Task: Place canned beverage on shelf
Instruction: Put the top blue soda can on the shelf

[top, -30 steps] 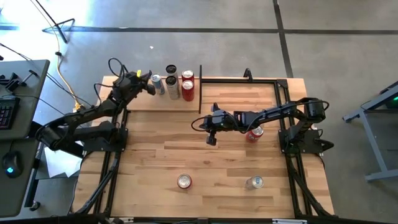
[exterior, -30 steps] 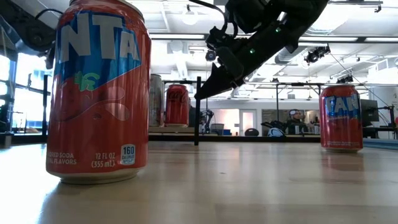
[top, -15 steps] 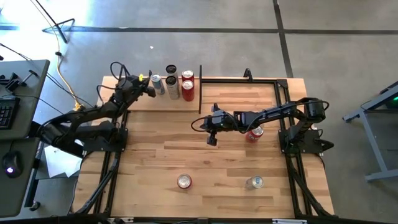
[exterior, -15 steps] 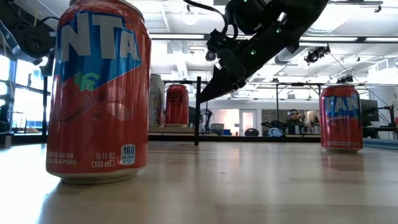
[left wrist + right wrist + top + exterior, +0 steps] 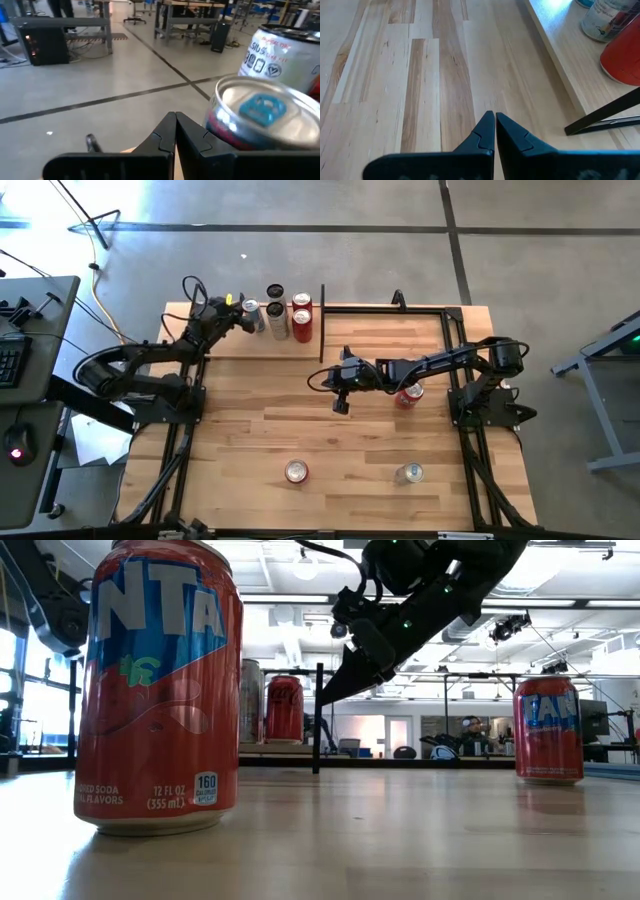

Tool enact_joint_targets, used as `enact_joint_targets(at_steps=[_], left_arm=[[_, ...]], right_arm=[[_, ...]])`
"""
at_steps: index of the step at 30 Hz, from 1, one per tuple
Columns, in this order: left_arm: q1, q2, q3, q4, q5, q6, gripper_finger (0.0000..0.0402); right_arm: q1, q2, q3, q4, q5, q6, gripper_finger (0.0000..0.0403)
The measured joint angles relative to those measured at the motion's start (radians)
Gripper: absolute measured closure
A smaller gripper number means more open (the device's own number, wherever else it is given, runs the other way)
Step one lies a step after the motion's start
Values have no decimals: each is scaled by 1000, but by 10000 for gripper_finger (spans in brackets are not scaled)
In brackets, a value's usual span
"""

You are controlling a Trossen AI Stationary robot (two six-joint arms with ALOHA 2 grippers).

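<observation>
Here, empty closed left jaws sit just beside a shelved can (right jaws closed too).

Two dark, near-black jointed arms, matte. Left arm: thick rounded links, loose black cable looping above the wrist, small yellow mark just behind the fingers. Right arm: slimmer links, black cable loop behind the wrist, small green lights on the wrist housing. Fingers black, tapering to wedge tips with stepped inner edges.

Five cans on shelf; three cans on table
</observation>
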Motion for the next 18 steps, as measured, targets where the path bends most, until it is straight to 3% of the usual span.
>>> enact_joint_targets(at_steps=[8, 13, 18], left_arm=[[56, -23, 66, -26, 49, 69, 401], [61, -135, 55, -216, 72, 88, 401], [-2, -276, 29, -389, 73, 112, 401]], right_arm=[[0, 0, 0, -5, 0, 0, 403], [0, 0, 0, -15, 0, 0, 403], [0, 0, 0, -19, 0, 0, 403]])
